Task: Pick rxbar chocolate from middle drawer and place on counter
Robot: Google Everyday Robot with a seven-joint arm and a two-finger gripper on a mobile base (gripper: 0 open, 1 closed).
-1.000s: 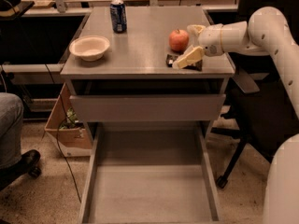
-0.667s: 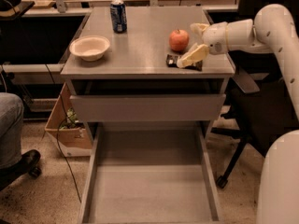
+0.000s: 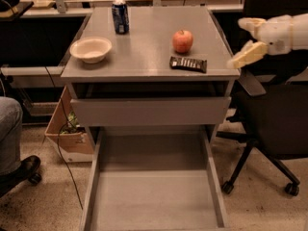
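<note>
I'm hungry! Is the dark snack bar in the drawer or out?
Out: the dark flat wrapped bar lies on the grey counter; the gripper hovers beyond its right edge.

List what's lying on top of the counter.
The counter holds a bowl, a can, an apple and the rxbar chocolate in front of the apple. The gripper hangs open beyond its right edge. Nothing covers them.

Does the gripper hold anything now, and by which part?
Nothing is held. The gripper, fingers open, hangs beside the counter; the rxbar chocolate lies on it, apart.
</note>
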